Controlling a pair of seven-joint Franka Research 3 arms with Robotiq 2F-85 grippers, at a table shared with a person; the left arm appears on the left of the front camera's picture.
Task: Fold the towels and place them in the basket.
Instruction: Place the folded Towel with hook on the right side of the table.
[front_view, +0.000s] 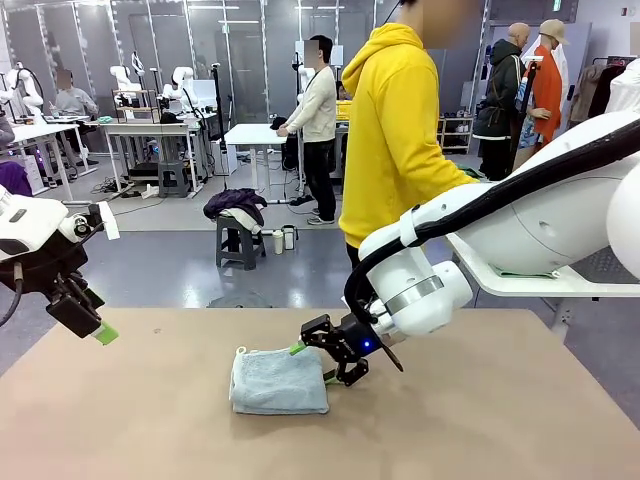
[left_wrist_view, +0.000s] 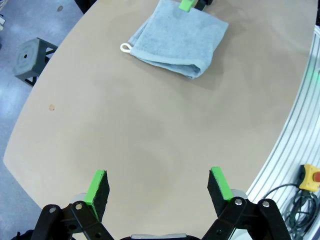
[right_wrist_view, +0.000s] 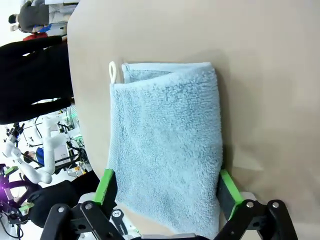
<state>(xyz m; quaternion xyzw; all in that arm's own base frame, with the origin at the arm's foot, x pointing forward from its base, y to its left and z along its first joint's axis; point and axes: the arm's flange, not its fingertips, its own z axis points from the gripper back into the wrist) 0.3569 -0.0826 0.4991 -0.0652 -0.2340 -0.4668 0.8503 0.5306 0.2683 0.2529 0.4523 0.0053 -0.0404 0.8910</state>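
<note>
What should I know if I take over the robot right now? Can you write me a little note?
Left gripper: open, hovering over bare table.
Right gripper: open, jaws either side of one end of the towel, not visibly squeezing it.
Towel: blue, folded, lying flat on the table.
Done: this towel's fold.
Left: grip it and put it in the basket.

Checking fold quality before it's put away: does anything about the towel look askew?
Only slightly: the towel is folded, but at the corner by its white tag loop the layers don't line up, a lower layer showing past the top one. Nothing else stands out.
</note>
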